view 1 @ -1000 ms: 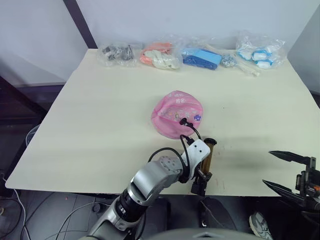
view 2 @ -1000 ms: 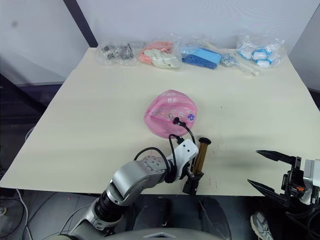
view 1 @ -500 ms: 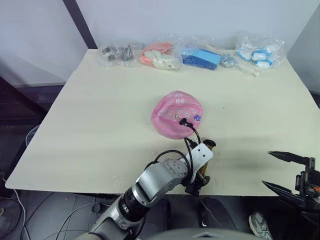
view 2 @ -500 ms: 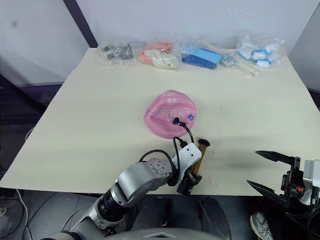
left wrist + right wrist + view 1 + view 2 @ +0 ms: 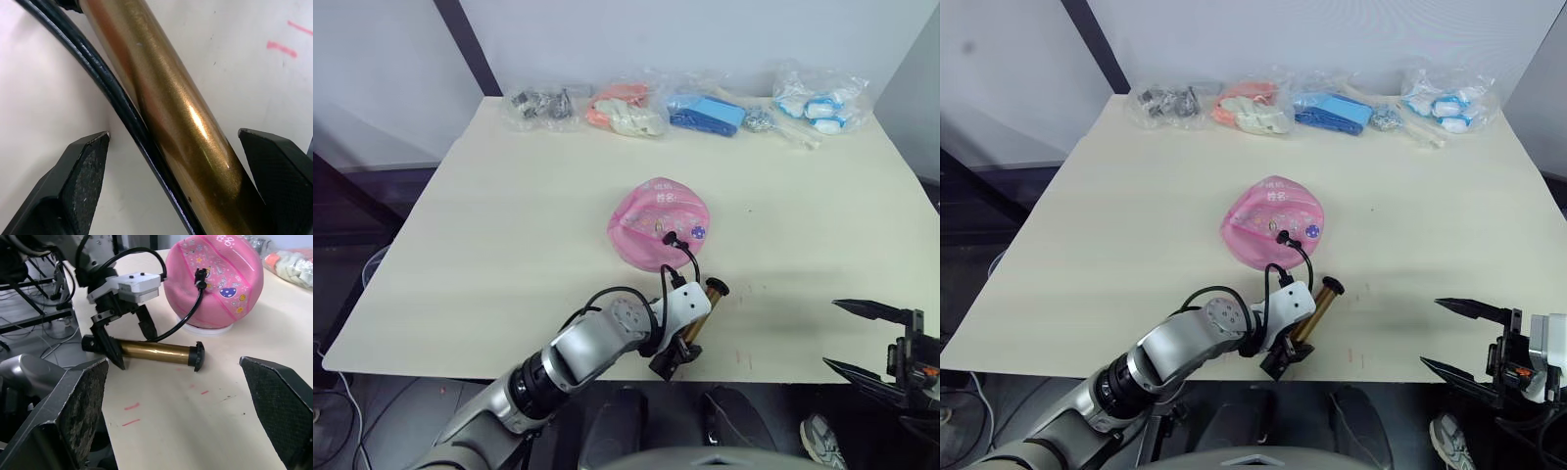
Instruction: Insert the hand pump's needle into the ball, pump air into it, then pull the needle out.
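Left gripper straddling the pump barrel, needle already seated in the ball.

The pink rubber ball (image 5: 659,222) sits mid-table (image 5: 509,215); from its valve the thin black hose (image 5: 188,316) runs toward 6 o'clock to the slim bronze-gold hand pump (image 5: 155,351), lying flat near the front edge. The left gripper (image 5: 126,335) spans the tube with fingers apart, not clamped, likely steadying it for pumping. The right gripper (image 5: 862,338), at 4 o'clock, waits wide open.

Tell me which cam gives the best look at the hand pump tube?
Right wrist view: the whole hand pump lies flat on the table, left gripper straddling it, fingers open. Left wrist view gives a bronze tube close-up with the hose alongside. In the eye views the arm partly hides it.
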Tool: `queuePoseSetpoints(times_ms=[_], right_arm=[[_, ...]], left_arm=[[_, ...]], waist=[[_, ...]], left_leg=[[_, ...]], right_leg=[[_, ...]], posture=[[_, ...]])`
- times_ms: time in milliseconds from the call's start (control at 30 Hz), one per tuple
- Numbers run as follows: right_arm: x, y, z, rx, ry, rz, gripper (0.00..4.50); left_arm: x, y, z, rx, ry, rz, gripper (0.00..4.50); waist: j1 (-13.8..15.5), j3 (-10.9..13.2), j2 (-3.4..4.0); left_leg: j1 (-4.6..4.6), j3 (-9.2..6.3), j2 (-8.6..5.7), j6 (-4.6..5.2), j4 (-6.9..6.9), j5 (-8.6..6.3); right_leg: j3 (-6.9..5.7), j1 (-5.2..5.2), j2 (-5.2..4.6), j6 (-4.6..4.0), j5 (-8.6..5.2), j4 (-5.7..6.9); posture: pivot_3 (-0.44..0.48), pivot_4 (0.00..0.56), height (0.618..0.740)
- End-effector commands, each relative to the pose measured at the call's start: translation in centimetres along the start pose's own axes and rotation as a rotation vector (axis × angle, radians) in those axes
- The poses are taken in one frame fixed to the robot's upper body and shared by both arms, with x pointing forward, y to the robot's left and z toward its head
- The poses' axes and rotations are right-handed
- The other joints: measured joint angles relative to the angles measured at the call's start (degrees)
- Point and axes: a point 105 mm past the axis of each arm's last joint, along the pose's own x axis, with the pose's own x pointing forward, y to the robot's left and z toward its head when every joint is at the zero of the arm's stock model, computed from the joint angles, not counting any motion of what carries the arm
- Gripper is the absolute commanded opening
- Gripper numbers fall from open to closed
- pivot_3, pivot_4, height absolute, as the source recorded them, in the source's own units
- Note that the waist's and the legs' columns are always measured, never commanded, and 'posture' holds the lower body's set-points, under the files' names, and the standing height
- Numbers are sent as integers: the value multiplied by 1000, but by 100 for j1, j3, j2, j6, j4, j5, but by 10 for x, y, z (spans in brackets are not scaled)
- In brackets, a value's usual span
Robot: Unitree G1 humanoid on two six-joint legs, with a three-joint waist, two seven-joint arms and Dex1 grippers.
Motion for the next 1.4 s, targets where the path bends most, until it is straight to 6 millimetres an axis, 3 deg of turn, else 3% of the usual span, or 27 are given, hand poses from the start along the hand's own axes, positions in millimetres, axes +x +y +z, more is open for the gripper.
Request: queuePoseSetpoints(times_ms=[33,300,500,533,567,1000,1167,1400], right_arm=[[1,0,6,-20,-15,19,4500],[4,-2,7,-27,-22,28,4500],[5,-2,8,-32,-23,30,4500],[5,-2,8,-32,-24,30,4500],[5,-2,8,-33,-24,31,4500],[11,-3,10,-33,-53,18,4500],[19,-3,14,-7,-92,-11,4500],[35,0,21,87,-159,-89,4500]], left_arm=[[-1,2,2,57,-16,-21,4447],[-1,3,4,83,-48,-67,4447],[-1,4,5,80,-60,-76,1818],[-1,4,5,83,-61,-81,1448],[-1,3,5,85,-62,-84,1350],[-11,11,19,137,-183,-97,1349],[-19,11,32,140,-317,-135,1349],[-23,9,34,152,-410,-154,1349]], waist=[[4,0,0],[6,0,-1],[6,0,0],[6,0,0],[6,0,0],[6,1,-1],[2,1,0],[9,0,1]], left_leg=[[0,1,0,0,0,0],[-2,-1,-1,1,0,0],[-2,-2,-1,1,0,0],[-2,-2,-1,1,0,0],[-1,-2,-1,2,0,0],[-2,-3,0,2,0,0],[-3,-2,3,2,0,0],[-6,-6,6,2,0,0]], right_leg=[[1,0,-1,0,0,0],[-1,0,-1,0,0,-1],[-2,0,-1,0,0,-1],[-3,0,-1,0,0,0],[-4,0,-1,0,0,1],[-5,0,-2,0,0,1],[-2,-2,-3,0,0,-1],[-3,-4,-3,0,0,-1]], posture=[[0,150,740],[0,150,740],[0,150,740],[0,150,740],[0,150,740],[0,150,740],[0,150,740],[0,150,740]])
